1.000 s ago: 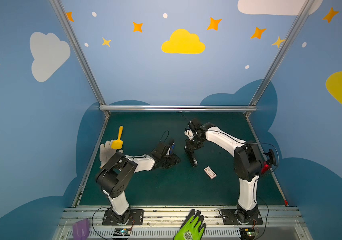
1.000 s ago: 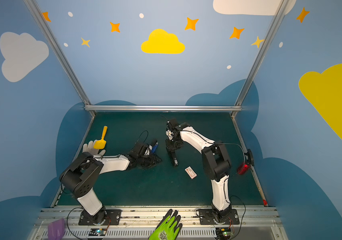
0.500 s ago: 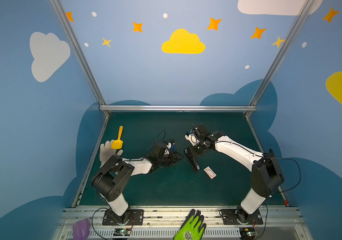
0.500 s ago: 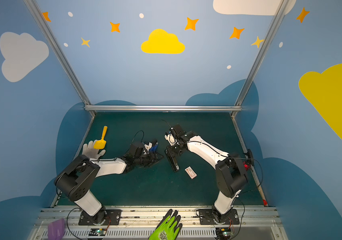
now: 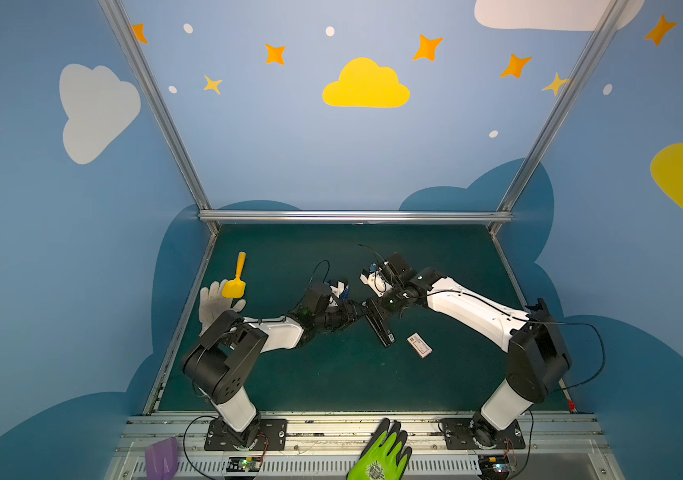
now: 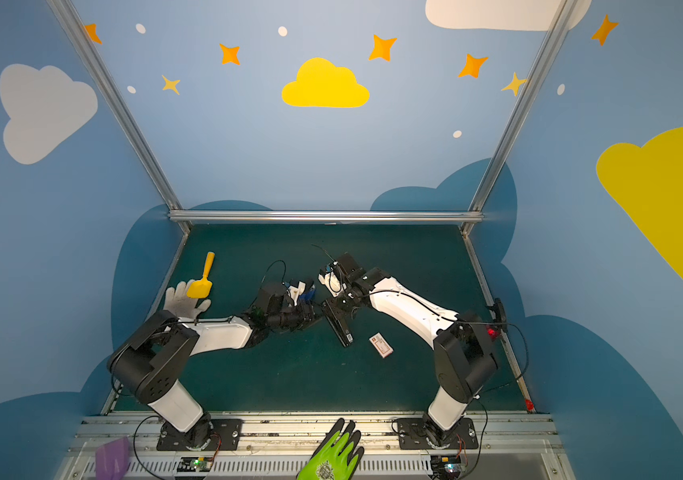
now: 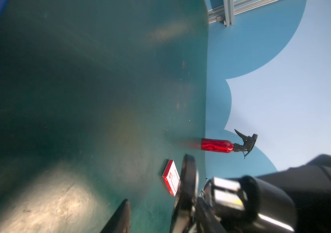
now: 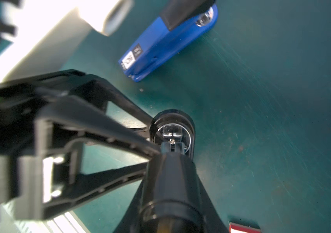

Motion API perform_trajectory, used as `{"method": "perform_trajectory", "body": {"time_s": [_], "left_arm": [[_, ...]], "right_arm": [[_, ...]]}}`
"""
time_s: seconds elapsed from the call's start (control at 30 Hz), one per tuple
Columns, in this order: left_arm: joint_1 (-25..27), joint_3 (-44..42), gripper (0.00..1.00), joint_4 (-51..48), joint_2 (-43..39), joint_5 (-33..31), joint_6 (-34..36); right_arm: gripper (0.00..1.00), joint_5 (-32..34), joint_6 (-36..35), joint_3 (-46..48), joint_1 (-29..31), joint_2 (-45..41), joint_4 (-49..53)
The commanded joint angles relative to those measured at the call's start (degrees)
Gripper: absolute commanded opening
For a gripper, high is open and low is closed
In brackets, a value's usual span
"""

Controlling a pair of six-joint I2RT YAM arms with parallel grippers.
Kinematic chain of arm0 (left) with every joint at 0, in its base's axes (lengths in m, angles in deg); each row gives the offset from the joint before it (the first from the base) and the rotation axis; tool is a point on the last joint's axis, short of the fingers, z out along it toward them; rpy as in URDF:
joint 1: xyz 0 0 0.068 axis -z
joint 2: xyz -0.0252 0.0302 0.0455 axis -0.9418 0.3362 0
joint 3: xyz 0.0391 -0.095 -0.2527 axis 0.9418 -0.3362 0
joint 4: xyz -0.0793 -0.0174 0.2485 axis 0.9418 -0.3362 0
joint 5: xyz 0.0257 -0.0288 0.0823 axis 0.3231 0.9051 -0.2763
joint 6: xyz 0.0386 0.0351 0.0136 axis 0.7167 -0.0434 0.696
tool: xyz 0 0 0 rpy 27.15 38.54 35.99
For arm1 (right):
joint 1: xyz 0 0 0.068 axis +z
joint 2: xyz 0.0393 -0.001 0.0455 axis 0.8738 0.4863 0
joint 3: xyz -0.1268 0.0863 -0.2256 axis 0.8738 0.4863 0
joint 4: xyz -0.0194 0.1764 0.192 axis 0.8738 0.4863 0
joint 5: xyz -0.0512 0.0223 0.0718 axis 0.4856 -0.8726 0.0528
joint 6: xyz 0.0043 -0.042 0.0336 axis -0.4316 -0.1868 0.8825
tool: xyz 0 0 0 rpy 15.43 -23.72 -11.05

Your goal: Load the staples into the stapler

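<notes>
Your right gripper [image 5: 376, 309] is clamped on the black stapler [image 5: 382, 330], tilted over mid-mat. Your left gripper [image 5: 355, 312] sits just beside it, jaws apart. Staples not visible; a red-and-white box [image 5: 419, 345] lies near. Brace the stapler and pry its top gently.

The black stapler [image 5: 379, 328] is of smooth, glossy plastic with bright metal parts at its end, and the blue stapler [image 8: 166, 40] is of smooth plastic too. The table mat [image 8: 271, 100] looks matt and finely scratched, and the red spray bottle [image 7: 217, 145] is glossy.
</notes>
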Motion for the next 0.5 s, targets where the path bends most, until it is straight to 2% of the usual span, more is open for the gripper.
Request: {"method": "perform_trajectory", "body": {"time_s": [0.0, 0.1, 0.23, 0.37, 0.47], "left_arm": [[0.1, 1.8, 0.37, 1.2, 0.1, 1.0, -0.1], [0.1, 2.2, 0.26, 2.6, 1.2, 1.6, -0.9], [-0.1, 2.2, 0.06, 4.7, 2.5, 2.3, -2.5], [-1.7, 0.5, 0.04, 7.5, 3.4, 2.4, -5.2], [-4.2, -2.2, 0.04, 10.4, 3.9, 1.6, -8.7]], "right_arm": [[0.00, -0.6, -0.9, 0.3, 1.3, -3.8, -2.5], [0.00, -1.1, -1.1, 0.8, 1.9, -4.7, -3.3], [0.00, -1.1, -1.3, 1.3, 2.1, -6.1, -3.5], [0.00, -0.9, -0.4, 3.3, 0.7, -9.5, -4.6], [0.00, -3.3, 0.9, 6.9, -1.6, -14.6, -7.5]]}}
